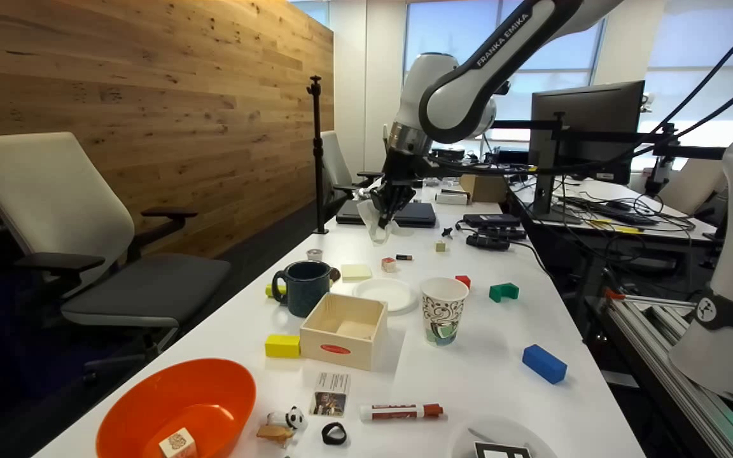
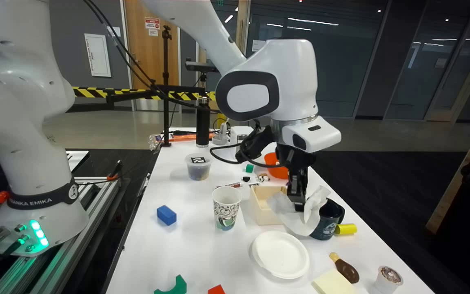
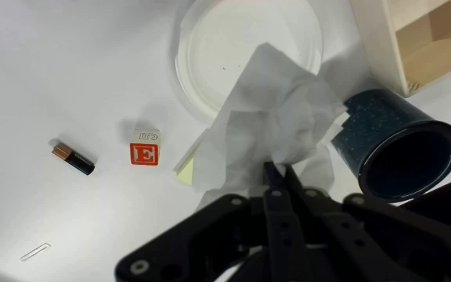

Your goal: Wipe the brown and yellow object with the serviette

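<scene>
The serviette (image 3: 262, 94), a thin white paper napkin, is suspended above the bench (image 2: 202, 257), apart from the toy drumstick (image 2: 344, 268); the fingers (image 2: 299, 198) are clamped on it. Its loose edges flare to both sides. In the wrist view, the serviette hides part of the white plate (image 2: 280, 255). The toy drumstick, brown with a yellow end, lies just beside the sticky notes (image 2: 333, 283). The dark blue mug (image 1: 308, 289) stands upright near the toy drumstick, and the open wooden box (image 1: 359, 353) sits just beside the mug. The patterned paper cup (image 1: 443, 313) stands near the white plate.
</scene>
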Tool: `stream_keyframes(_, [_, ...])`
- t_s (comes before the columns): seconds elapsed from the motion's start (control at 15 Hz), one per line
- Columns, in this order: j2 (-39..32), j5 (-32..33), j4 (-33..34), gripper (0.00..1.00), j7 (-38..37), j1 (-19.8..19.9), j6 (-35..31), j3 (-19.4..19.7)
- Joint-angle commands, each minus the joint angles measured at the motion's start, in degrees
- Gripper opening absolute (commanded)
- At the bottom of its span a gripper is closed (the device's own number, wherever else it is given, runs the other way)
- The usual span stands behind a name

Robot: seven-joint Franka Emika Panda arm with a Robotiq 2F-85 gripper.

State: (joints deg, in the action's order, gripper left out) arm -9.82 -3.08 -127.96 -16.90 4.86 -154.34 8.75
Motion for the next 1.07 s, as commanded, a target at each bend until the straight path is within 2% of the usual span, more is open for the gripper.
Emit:
stream_keyframes(0.0, [-2.95, -1.72, 3.42, 0.01, -0.14, 0.17, -0.53, -0.64])
stream_keyframes(0.47, [-12.31, -1.49, 14.02, 0.01, -2.65, 0.26, -0.07, 0.58])
stream_keyframes(1.0, [-20.53, -8.16, 21.01, 0.01, -3.4, 1.1, -0.99, -0.63])
